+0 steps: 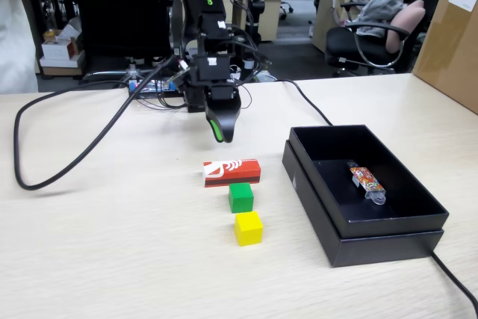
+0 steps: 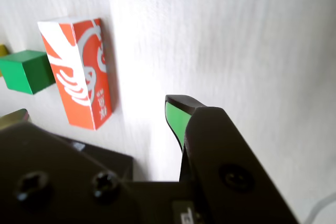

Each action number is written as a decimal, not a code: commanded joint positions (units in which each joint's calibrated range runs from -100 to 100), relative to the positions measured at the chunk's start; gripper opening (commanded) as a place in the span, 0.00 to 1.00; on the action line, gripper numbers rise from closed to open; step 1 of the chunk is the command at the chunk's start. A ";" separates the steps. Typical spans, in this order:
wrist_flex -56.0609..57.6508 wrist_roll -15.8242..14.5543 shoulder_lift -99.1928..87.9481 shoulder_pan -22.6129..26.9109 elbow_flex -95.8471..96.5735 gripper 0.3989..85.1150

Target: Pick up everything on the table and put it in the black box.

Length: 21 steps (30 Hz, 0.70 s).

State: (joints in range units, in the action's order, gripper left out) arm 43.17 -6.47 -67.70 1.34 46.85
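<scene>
Just below the raised claw [image 1: 224,134], the red block [image 1: 232,172], untouched.

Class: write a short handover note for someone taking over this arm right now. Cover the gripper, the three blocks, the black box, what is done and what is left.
Gripper: hanging above the table, behind the red block, holding nothing. Both fingers show, wide apart, so it is open.
Red block, green cube and yellow cube: on the table in a line, left of the black box in the fixed view.
Black box: holds only a small wrapped packet.
Done: no block boxed yet.
Left: all three blocks; the red one is nearest the gripper.
</scene>
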 commanded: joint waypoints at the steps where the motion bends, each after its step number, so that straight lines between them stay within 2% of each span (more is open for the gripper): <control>1: 10.52 -0.93 -0.06 0.83 -8.05 0.56; 8: 28.06 -1.22 14.52 0.93 -24.55 0.56; 21: 30.91 -1.22 39.07 -0.05 -43.59 0.56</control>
State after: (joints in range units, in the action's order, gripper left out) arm 72.86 -7.55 -30.59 1.59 7.76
